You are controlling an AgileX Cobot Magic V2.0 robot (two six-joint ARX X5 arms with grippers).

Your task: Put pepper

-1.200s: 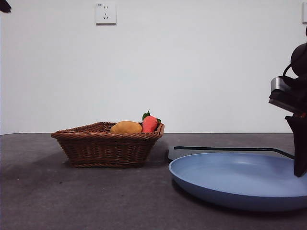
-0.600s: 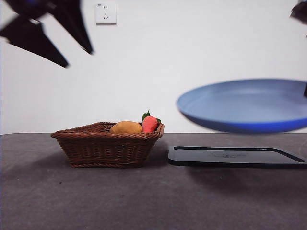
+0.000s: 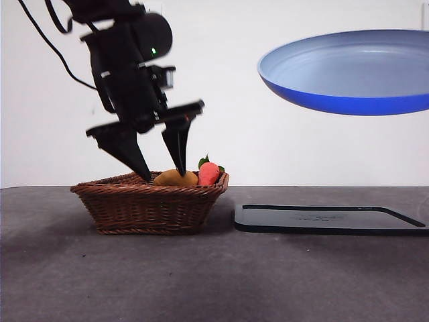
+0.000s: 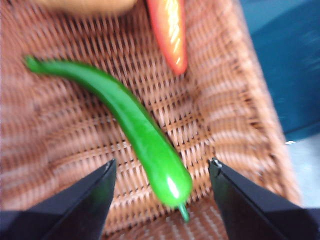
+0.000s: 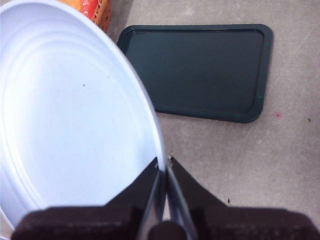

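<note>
The left pincer (image 3: 163,176) had come down from the upper corner, where it hung half a second before, and now stood with its jaws spread wide just over the wicker basket (image 3: 151,204) on the desk (image 3: 214,282). In its wrist view the pepper (image 4: 131,125) lay on the basket floor between the two jaws, untouched, with a red fruit (image 4: 169,32) farther along the weave. The right pincer (image 5: 163,167) was clenched on the rim of the blue plate (image 3: 348,70), which had risen higher than before and hung well above the dark tray (image 3: 328,219). The basket and tray had not shifted.
</note>
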